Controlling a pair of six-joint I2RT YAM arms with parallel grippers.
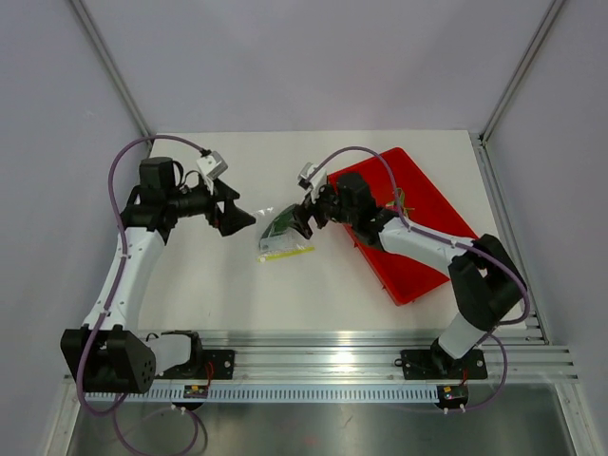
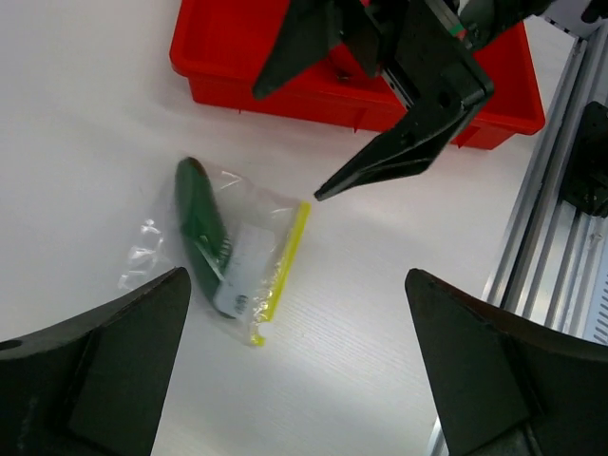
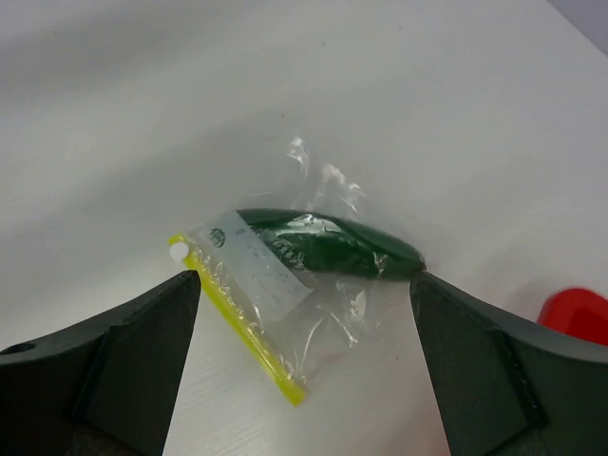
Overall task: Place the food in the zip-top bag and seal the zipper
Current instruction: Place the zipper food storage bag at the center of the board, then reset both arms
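Clear, crinkly plastic zip-top bag [image 2: 249, 249] lies on the white table [image 2: 85, 114] near the red plastic tray [image 2: 228, 81], with the small dark green cucumber-like food [image 2: 199, 226] inside. The left gripper [image 2: 294, 274] and the right gripper [image 3: 304, 277] hover over it, jaws spread wide, holding nothing.

- The zip-top bag [image 3: 323, 313] has a white label [image 3: 264, 271] on it.
- At the end of the label near the zipper [image 3: 242, 328] sits a small round green mark [image 3: 217, 238], like a logo.
- Tiny dark print runs beside that mark. It is too small and blurry to read.
- No word or number can be read anywhere.
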